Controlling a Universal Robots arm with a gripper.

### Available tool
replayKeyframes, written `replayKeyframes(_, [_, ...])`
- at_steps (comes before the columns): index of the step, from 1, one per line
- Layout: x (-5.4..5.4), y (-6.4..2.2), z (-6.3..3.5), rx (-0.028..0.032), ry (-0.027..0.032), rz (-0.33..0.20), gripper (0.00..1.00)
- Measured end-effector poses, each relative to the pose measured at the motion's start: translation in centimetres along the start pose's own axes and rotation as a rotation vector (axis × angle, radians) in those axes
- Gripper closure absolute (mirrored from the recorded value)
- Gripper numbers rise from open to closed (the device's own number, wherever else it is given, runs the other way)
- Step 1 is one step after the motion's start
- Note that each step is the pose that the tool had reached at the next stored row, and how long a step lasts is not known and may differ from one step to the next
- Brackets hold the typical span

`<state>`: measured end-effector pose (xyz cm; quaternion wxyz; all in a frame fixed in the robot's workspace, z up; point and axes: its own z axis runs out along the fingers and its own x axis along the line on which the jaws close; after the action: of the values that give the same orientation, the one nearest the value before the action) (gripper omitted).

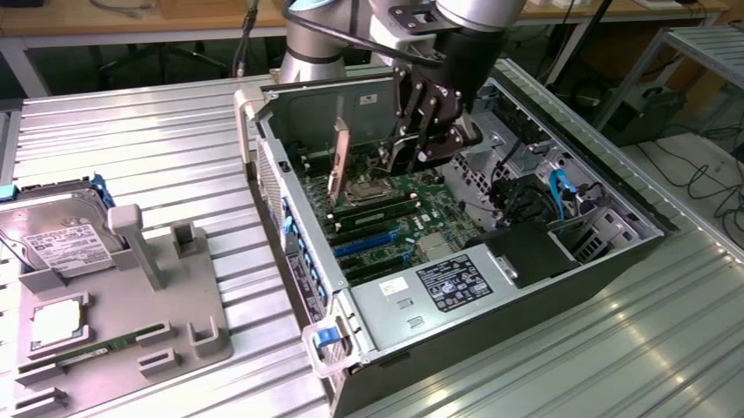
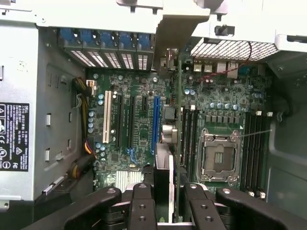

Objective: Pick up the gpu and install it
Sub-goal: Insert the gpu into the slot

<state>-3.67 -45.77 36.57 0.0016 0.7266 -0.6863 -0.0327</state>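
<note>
A robot gripper point(image 1: 433, 131) hangs inside an open computer case point(image 1: 605, 252), fingers point(image 2: 142, 206) pinched on the gpu point(image 2: 165, 179), which it holds edge-on above the motherboard point(image 2: 139, 129), near the blue slot point(image 2: 156, 122). If the card sits skewed to the slot, it could jam or strike neighbouring components.

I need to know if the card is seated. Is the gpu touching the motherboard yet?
Cannot tell: in the wrist view the gpu stands edge-on between the gripper's fingers, hiding its lower edge from the motherboard.
</note>
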Motion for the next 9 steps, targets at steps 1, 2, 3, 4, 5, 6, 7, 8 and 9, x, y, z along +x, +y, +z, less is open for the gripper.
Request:
replayKeyframes(1, [0.0,-0.01,0.23,0.0002,-0.0002,0.0,0.72])
replayKeyframes(2, [0.0,-0.01,0.39,0.0001,-0.0001,0.0,0.72])
replayKeyframes(3, [0.0,-0.03,0.69,0.0004,-0.0006,0.012,0.72])
replayKeyframes(4, [0.1,-0.04,0.89,0.0012,-0.0015,0.028,0.72])
replayKeyframes(5, [0.1,-0.05,1.06,0.002,-0.0023,0.044,0.72])
replayKeyframes(6, [0.1,-0.06,1.26,0.0029,-0.0032,0.065,0.72])
replayKeyframes(7, [0.1,-0.07,1.44,0.0032,-0.0037,0.074,0.72])
replayKeyframes(8, [0.1,-0.07,1.55,0.0034,-0.0039,0.074,0.72])
replayKeyframes(9, [0.1,-0.07,1.58,0.0034,-0.0038,0.074,0.72])
